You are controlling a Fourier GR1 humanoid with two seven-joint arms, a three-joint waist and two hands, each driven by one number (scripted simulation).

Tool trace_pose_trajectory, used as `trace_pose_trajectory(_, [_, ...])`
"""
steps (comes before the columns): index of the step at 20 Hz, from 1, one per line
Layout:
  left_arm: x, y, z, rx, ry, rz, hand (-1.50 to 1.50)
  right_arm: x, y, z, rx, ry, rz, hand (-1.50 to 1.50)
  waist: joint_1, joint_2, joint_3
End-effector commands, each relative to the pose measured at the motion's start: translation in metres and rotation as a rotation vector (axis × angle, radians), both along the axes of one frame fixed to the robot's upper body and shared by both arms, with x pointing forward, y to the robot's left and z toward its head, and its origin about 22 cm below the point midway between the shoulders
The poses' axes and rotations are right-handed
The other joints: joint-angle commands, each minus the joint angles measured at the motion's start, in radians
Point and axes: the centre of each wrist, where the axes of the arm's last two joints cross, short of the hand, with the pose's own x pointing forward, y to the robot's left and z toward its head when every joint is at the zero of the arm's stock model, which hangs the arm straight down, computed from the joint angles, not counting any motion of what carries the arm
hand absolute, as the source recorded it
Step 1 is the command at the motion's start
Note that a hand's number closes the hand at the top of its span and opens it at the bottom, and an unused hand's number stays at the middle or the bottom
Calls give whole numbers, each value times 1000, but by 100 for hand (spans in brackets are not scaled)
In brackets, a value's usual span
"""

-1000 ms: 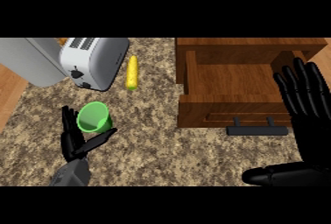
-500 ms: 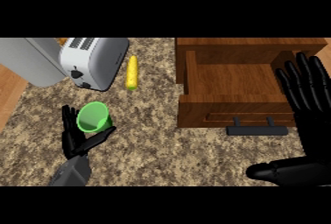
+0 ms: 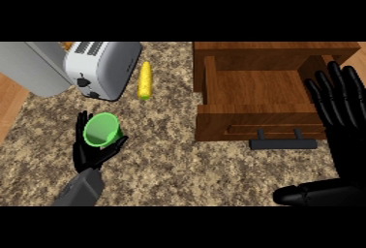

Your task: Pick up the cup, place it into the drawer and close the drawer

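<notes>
The cup [image 3: 101,130] is bright green, round and smooth, its open mouth facing up. It stands on the speckled stone surface [image 3: 186,164], with the left hand open around it. The wooden drawer [image 3: 250,92] stands open, boxy, with a dark bar handle [image 3: 282,144]. The right hand [image 3: 342,109] rests beside it, fingers straight and spread.
</notes>
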Motion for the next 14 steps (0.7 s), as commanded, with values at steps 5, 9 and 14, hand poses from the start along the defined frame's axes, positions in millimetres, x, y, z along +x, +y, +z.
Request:
trace_pose_trajectory(5, [14,14,13,-14,-107,-67,150,-1,-2,5,-5,3,7,-150,3,-1,1])
trace_pose_trajectory(9, [4,10,5,77,-146,-2,150,-18,-2,-4,-5,-8,3,-150,-2,-1,0])
trace_pose_trajectory(14, [7,6,5,134,-191,-2,150,-13,-7,4,-7,-16,9,-150,-4,0,0])
